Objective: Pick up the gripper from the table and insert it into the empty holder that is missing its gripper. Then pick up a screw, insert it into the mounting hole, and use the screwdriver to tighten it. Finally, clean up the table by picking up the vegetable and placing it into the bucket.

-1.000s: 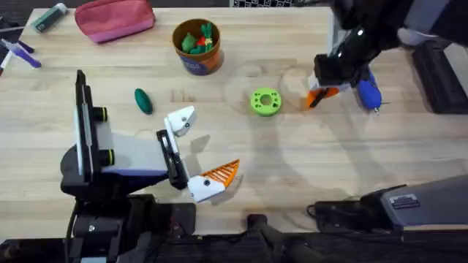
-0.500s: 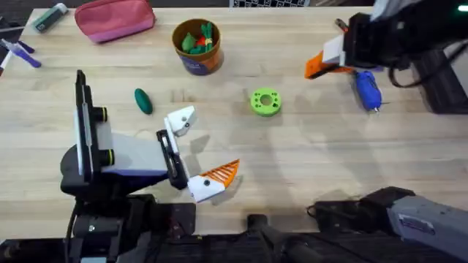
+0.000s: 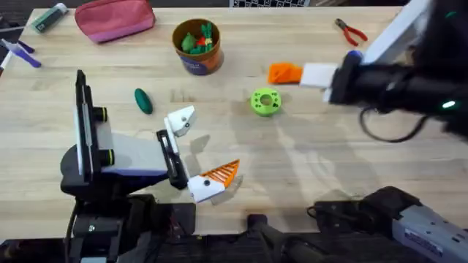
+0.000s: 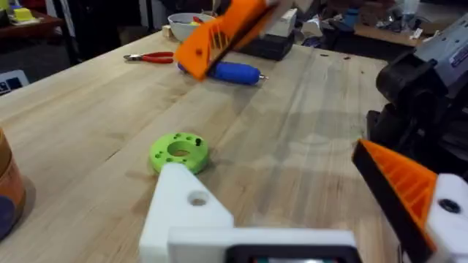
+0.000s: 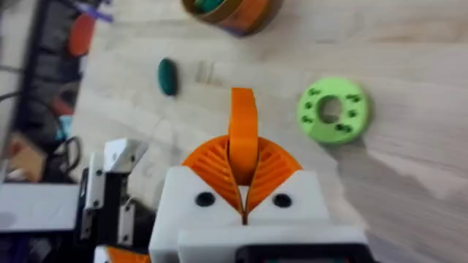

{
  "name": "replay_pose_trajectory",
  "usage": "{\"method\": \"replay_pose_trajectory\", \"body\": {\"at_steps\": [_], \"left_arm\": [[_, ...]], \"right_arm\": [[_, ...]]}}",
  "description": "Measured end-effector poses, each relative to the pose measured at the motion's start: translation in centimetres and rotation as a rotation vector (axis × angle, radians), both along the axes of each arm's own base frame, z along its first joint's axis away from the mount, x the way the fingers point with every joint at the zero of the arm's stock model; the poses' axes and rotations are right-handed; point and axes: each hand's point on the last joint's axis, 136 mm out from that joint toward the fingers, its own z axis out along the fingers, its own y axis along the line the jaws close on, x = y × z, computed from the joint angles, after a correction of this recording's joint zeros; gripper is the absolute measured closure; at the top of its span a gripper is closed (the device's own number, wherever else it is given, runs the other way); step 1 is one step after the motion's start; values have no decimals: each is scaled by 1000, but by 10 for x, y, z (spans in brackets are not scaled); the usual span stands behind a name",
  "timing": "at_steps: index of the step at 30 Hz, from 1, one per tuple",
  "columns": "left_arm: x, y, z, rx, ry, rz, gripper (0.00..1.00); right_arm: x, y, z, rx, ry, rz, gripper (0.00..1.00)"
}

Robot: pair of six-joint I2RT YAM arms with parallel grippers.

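**A:** How far along, judging by the table?

**B:** Early. First pick-up: done, by the look of it. Orange wedge tip (image 5: 243, 109) clamped between the closed ribbed pads of the right gripper (image 3: 285, 73), held above the wood at 1 o'clock from the green disc (image 3: 265, 101). Not yet seated. Holder (image 3: 181, 120) bare, between 8 and 9 o'clock from that disc, on the left gripper (image 3: 208, 142). Jaws there spread wide, gripping nothing, with a ribbed tip on the other finger alone.

**A:** And left to do?

**B:** Nearly everything. Seating the tip first. Then a screw into the mounting hole (image 4: 197, 198), dark and seemingly unfilled. Then tightening with the screwdriver (image 4: 234, 73), lying on the table beyond the disc in the left wrist view. Last, the vegetable (image 3: 143, 101): on the wood at 10 o'clock from the holder, well apart from the bucket (image 3: 197, 45) toward 11 o'clock of the table.

**A:** Anything hard to make out?

**B:** Cannot tell where the screw lies: too small or covered. From overhead, screwdriver tucked under the right arm. Bucket cut off at the edge of the right wrist view. Hard to judge how squarely the tip sits in the pads.
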Motion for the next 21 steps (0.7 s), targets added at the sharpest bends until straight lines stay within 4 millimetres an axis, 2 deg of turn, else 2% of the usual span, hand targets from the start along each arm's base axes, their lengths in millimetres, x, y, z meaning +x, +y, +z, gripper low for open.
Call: {"method": "replay_pose_trajectory", "body": {"at_steps": [4,9,16,21], "left_arm": [[0,0,0,0,0,0,15],[0,0,0,0,1,0,15],[0,0,0,0,0,0,15],[0,0,0,0,0,0,15]], "right_arm": [[-9,27,-20,142,18,123,988],[-19,56,-18,300,23,290,989],[-26,86,-21,437,78,528,989],[-34,97,-29,518,139,672,989]]}}
